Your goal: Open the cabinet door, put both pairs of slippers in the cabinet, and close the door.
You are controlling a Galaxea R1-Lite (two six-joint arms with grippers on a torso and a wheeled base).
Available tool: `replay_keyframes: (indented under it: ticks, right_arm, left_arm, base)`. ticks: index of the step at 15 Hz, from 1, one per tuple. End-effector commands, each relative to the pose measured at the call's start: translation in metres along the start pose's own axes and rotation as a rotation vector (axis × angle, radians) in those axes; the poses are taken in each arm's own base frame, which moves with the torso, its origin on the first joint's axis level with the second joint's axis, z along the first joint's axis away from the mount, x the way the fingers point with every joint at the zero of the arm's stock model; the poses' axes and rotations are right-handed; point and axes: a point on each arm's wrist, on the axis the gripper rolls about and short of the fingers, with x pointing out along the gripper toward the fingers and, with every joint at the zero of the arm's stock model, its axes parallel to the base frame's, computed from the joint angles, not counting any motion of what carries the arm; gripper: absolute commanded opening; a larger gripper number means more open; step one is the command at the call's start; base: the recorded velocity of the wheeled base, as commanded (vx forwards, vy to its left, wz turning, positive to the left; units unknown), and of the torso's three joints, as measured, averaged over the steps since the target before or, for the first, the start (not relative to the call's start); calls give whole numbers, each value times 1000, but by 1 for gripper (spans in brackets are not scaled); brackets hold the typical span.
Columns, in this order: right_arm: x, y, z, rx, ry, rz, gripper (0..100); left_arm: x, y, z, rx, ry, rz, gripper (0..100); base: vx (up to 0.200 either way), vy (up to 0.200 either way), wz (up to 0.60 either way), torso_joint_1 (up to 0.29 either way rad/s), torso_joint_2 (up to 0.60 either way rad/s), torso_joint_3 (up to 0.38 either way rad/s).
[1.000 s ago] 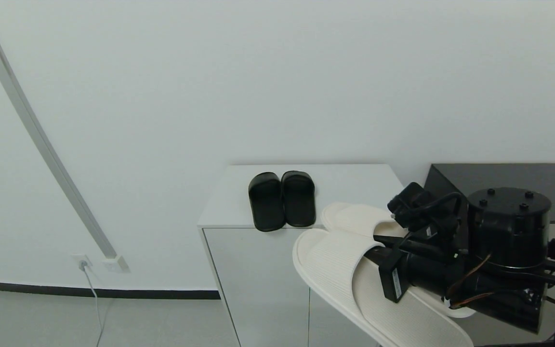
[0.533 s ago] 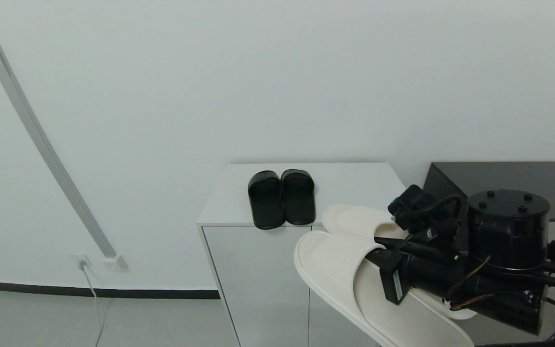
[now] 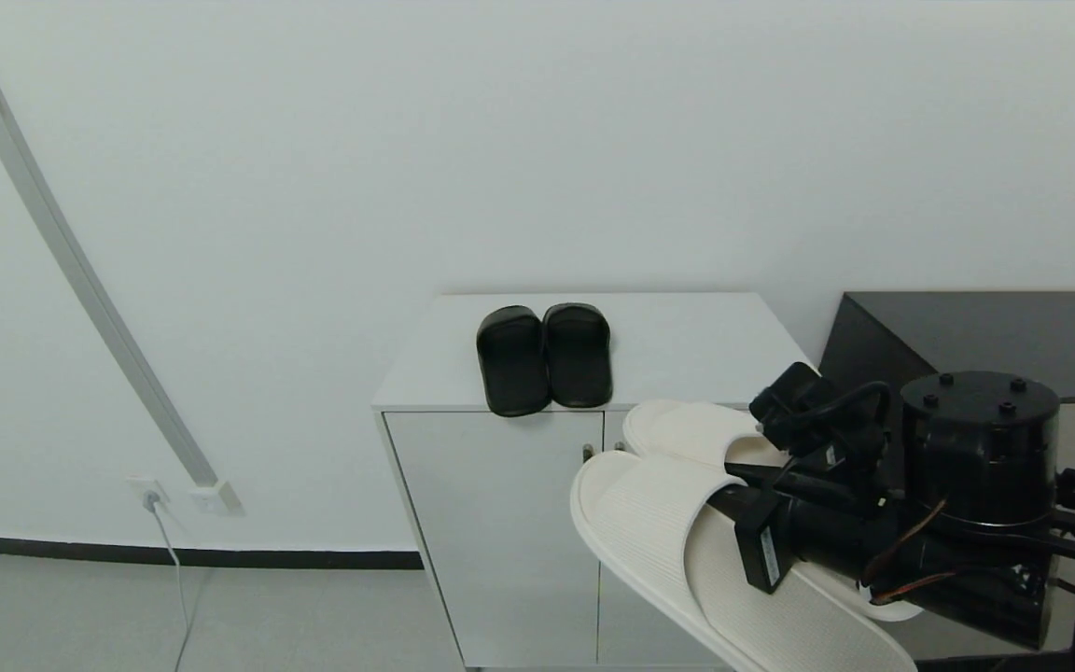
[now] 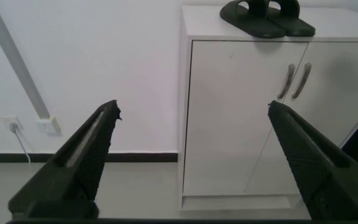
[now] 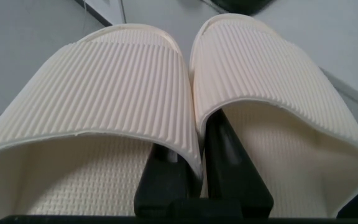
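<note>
Closest in, the right gripper (image 5: 194,155) is clamped on the white slippers (image 5: 123,81). It has one finger down inside each shoe and pinches the two inner walls together, so the pair hangs side by side in front of the cabinet's (image 3: 491,523) right-hand door, toes pointing up toward the cabinet top.

The left gripper (image 4: 192,107) has its jaws spread wide with nothing in them. It's aimed square at the cabinet front from well apart.

The bit that matters is the two bar handles (image 4: 296,81). They sit at the centre seam of the cabinet, just beside each other, with their long axes running up and down. Both doors look shut, so I can't tell what's inside, and I'd guess no slippers have gone in yet. The right arm is nearer the handles but loaded, so the pull looks like the left arm's job, with its jaws closing across a bar from the sides.

Farthest back, the black slippers (image 3: 544,357) sit on the cabinet top at the front edge, touching, lengthwise front to back.
</note>
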Motion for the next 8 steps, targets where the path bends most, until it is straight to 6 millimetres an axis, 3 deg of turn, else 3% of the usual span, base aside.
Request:
replay_keyframes:
  ticks: [1,8]
  right_arm:
    - [3,0,-3,-1,12,1,0]
    - [3,1,-6,-3,23,2,0]
  left_arm:
    - [0,0,0,0,0,0,100]
    - [0,0,0,0,0,2,100]
  base:
    - [0,0,0,-173,408,222]
    - [0,0,0,-223,537,312]
